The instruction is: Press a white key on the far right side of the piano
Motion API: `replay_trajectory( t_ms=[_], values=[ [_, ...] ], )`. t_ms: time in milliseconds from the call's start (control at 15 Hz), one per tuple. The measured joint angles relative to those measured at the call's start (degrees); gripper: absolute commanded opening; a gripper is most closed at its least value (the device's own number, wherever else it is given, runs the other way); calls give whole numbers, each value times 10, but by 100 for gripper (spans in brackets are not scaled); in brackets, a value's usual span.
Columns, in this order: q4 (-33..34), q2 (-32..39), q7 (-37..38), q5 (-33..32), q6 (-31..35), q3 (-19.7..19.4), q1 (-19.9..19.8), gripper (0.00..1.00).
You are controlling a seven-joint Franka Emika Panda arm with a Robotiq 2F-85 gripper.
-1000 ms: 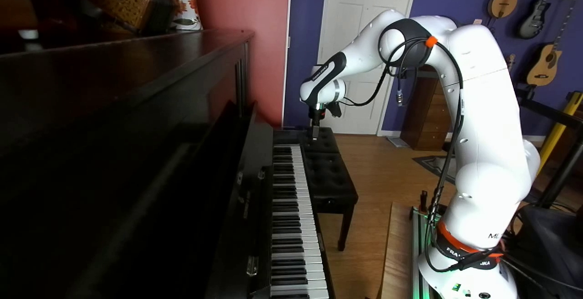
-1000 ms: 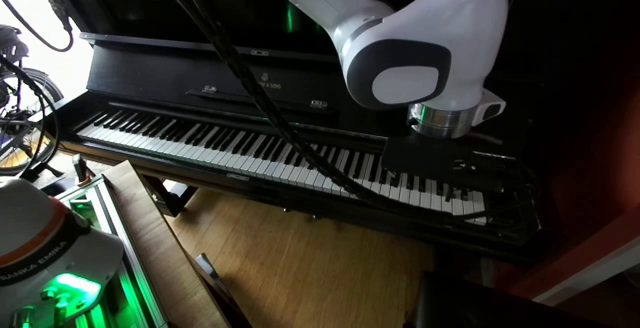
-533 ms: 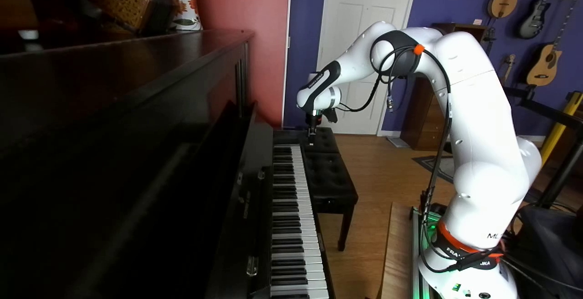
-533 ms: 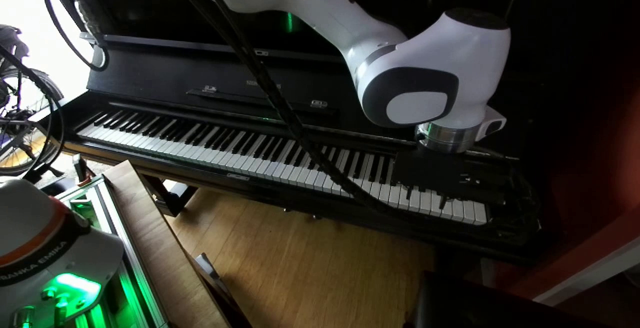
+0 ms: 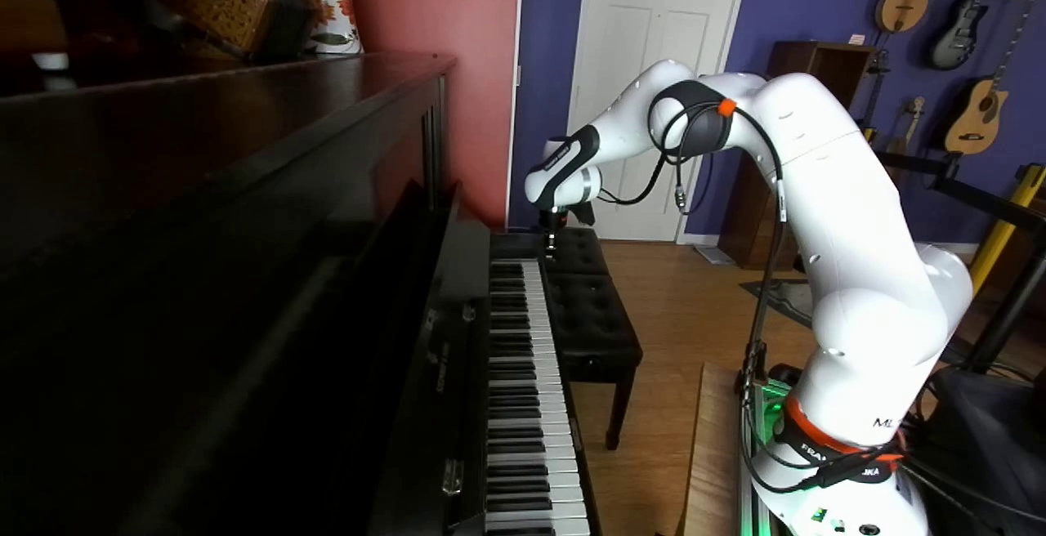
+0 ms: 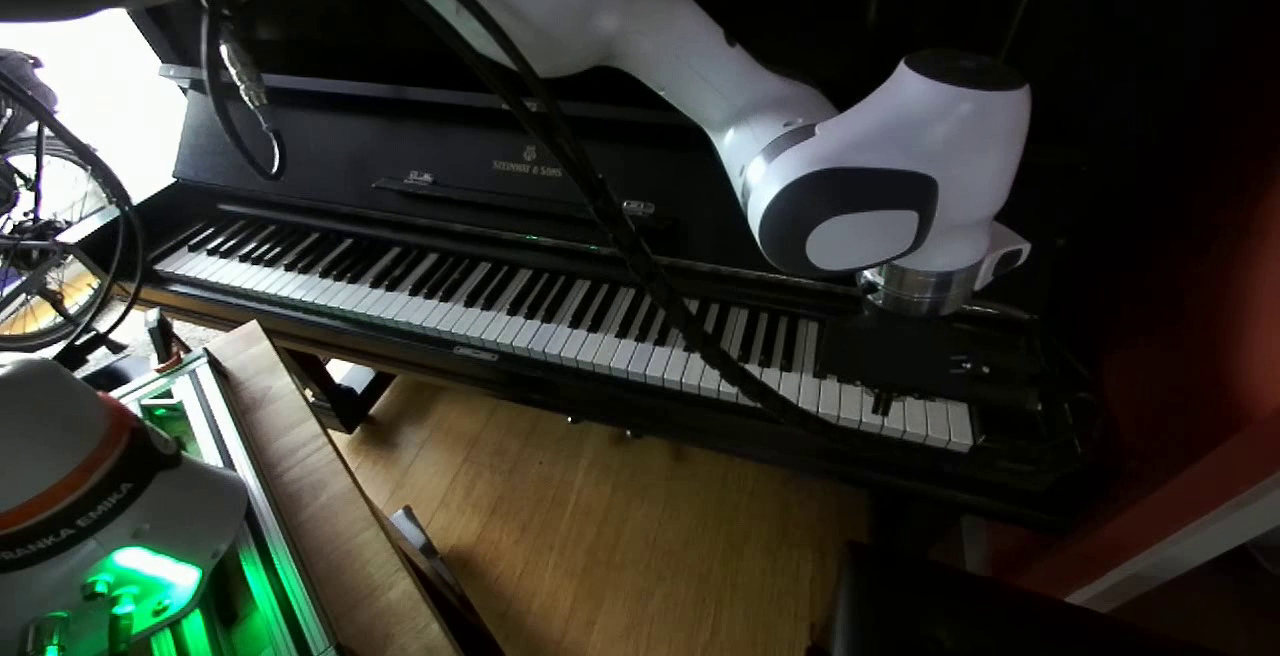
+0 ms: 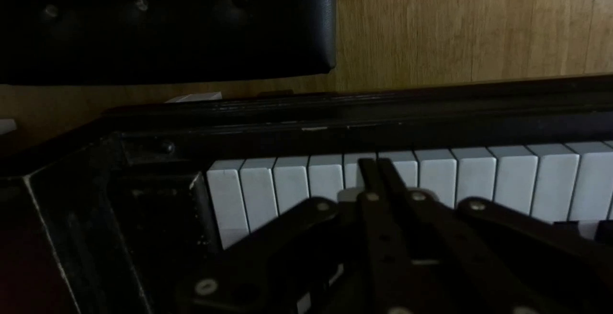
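The black piano [image 6: 330,151] shows its long row of white and black keys in both exterior views. At its far right end, white keys [image 6: 938,424] are bare beside the gripper. In the wrist view, my gripper [image 7: 376,162] points down over the white keys [image 7: 258,187], a few keys in from the end block. Its two slim dark fingers stand together, with only a thin slit and nothing between them. An exterior view has the gripper [image 5: 551,255] near the far end of the keyboard. Whether the tips touch a key, I cannot tell.
A black padded bench [image 5: 590,319] stands close along the keyboard. The piano's dark end block [image 7: 163,208] borders the last key. A black cable [image 6: 690,326] from the arm hangs across the keys. A red wall [image 6: 1190,446] is near the keyboard's right end.
The arm has come down and closer to the keys, shifting slightly toward the piano. The fingers, apart half a second ago, have come together.
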Motion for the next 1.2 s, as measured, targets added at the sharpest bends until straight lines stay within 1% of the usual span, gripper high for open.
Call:
replay_trajectory(
  t_ms=[400, 800, 1200],
  values=[
    [51, 49, 0, -6, 24, 10, -4, 0],
    [93, 88, 0, -6, 24, 35, -19, 0],
    [122, 111, -7, -6, 24, 48, -29, 0]
  ],
)
